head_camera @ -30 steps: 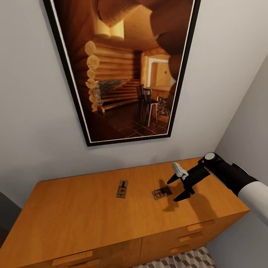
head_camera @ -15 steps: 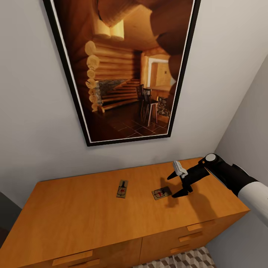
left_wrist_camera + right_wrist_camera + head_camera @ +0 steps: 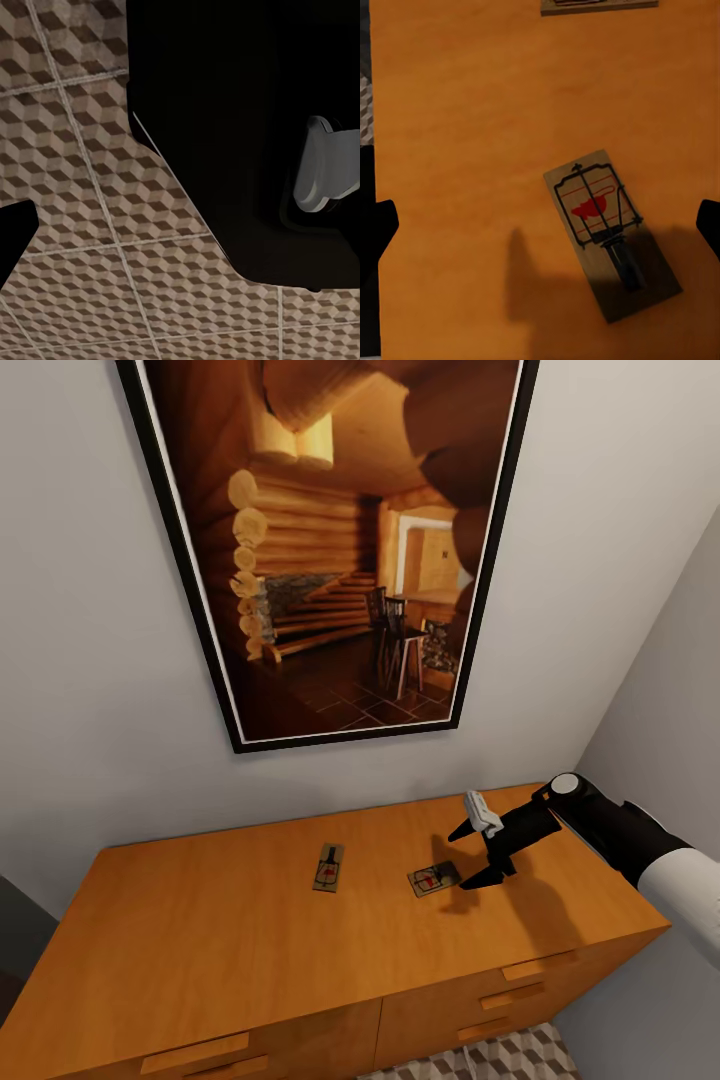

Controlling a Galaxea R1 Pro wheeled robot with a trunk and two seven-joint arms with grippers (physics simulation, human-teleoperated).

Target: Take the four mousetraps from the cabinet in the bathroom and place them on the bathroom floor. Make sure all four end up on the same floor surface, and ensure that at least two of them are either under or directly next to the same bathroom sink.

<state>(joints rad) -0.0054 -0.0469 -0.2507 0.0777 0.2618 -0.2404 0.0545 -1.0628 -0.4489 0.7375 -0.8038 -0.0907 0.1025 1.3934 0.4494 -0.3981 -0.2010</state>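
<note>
Lowered right end effector (image 3: 477,855) beside mousetrap (image 3: 434,879)

There are no words, numbers or brand names to read anywhere. The nearer mousetrap (image 3: 607,232) on the cabinet (image 3: 250,950) top has a small red picture on its board, but no letters can be made out on it. The other mousetrap (image 3: 328,867) is too small to tell. The big framed picture (image 3: 330,540) on the wall shows a log room and has no writing.

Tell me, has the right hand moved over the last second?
Yes, slightly: the right hand has edged down toward the nearer mousetrap on the cabinet, its fingers still wide open.
</note>
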